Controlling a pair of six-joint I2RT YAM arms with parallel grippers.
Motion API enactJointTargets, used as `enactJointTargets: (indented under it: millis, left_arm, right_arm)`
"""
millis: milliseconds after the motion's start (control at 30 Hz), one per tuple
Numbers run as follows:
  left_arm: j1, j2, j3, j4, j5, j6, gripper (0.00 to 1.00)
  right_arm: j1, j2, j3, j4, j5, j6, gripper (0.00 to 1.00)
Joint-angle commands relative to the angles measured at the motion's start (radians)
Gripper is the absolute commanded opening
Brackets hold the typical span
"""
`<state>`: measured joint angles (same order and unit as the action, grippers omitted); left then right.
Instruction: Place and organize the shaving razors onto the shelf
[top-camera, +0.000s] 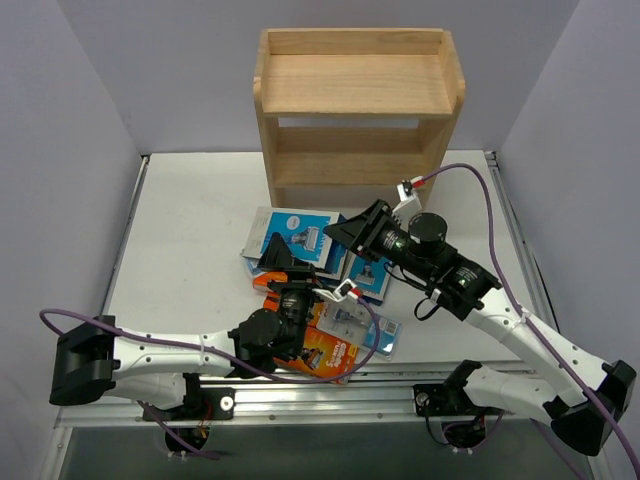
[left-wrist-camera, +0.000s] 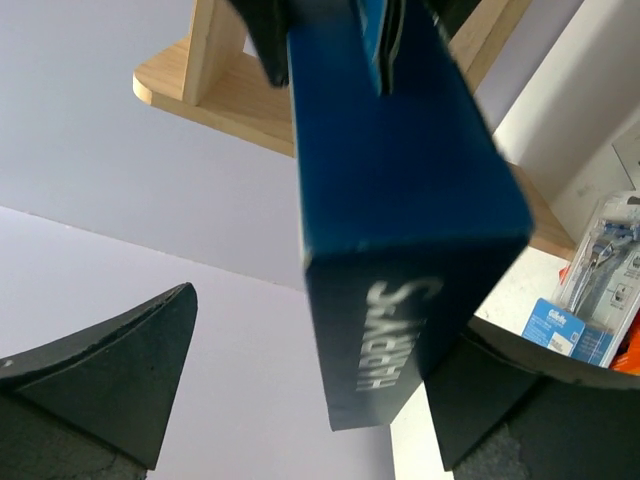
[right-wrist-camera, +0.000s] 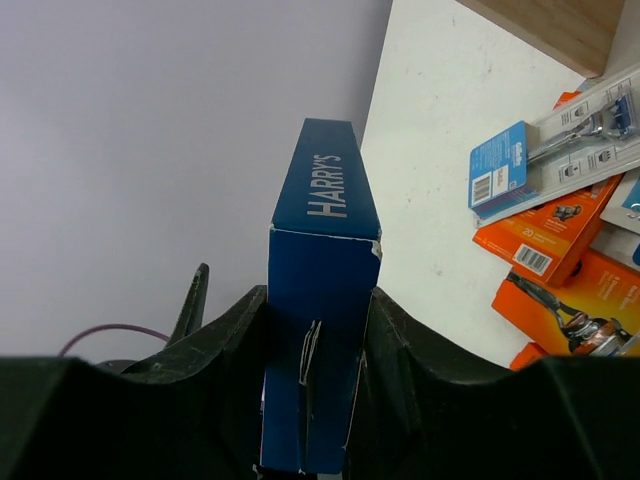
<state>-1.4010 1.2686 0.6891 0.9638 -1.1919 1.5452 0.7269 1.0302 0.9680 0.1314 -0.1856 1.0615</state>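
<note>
A dark blue Harry's razor box (right-wrist-camera: 328, 190) is held above the table, with my right gripper (right-wrist-camera: 318, 292) shut on its lower end. Its other end (left-wrist-camera: 400, 220) reaches between the jaws of my left gripper (left-wrist-camera: 325, 320), which stands open. The left finger is far from it and the right finger is close beside it. In the top view the two grippers, left (top-camera: 283, 268) and right (top-camera: 338, 238), meet over the pile of razor packs (top-camera: 295, 235). The wooden shelf (top-camera: 355, 85) stands behind them with nothing on its tiers.
Orange boxes (top-camera: 330, 352) and a clear blister card (top-camera: 368, 330) lie near the table's front edge. Blue-and-white boxes lie in front of the shelf's foot. Orange boxes (right-wrist-camera: 550, 235) and a blister card (right-wrist-camera: 560, 150) show in the right wrist view. Grey walls close in both sides.
</note>
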Motion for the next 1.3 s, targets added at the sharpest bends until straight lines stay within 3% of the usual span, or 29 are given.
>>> enactJointTargets:
  millis: [0,300,633,867,1067,1267]
  left_arm:
    - [-0.015,-0.069,-0.008,-0.101,-0.011,-0.095,0.97]
    - [-0.059,-0.182,0.006,-0.370,0.012,-0.284,0.94]
    - [-0.102,-0.319,0.044,-0.513,0.067,-0.503,0.94]
    - [-0.101,-0.472,0.018,-0.497,0.080,-0.545,0.94]
    - [-0.099,-0.413,-0.005,-0.377,0.035,-0.445,0.94]
    - [-0.098,-0.388,-0.008,-0.372,0.025,-0.436,0.94]
  right_arm:
    - [-0.017,-0.044,-0.021,0.097,0.083,0.077,0.00]
    - [-0.069,-0.078,0.011,0.097,0.210,0.117,0.00]
    - [-0.179,-0.041,0.169,0.067,0.147,0.092,0.00]
    - [-0.241,-0.032,0.323,-0.010,0.114,0.048,0.00]
    - [-0.285,-0.022,0.425,-0.039,0.138,0.055,0.00]
    - [-0.297,-0.009,0.456,-0.015,0.254,0.115,0.00]
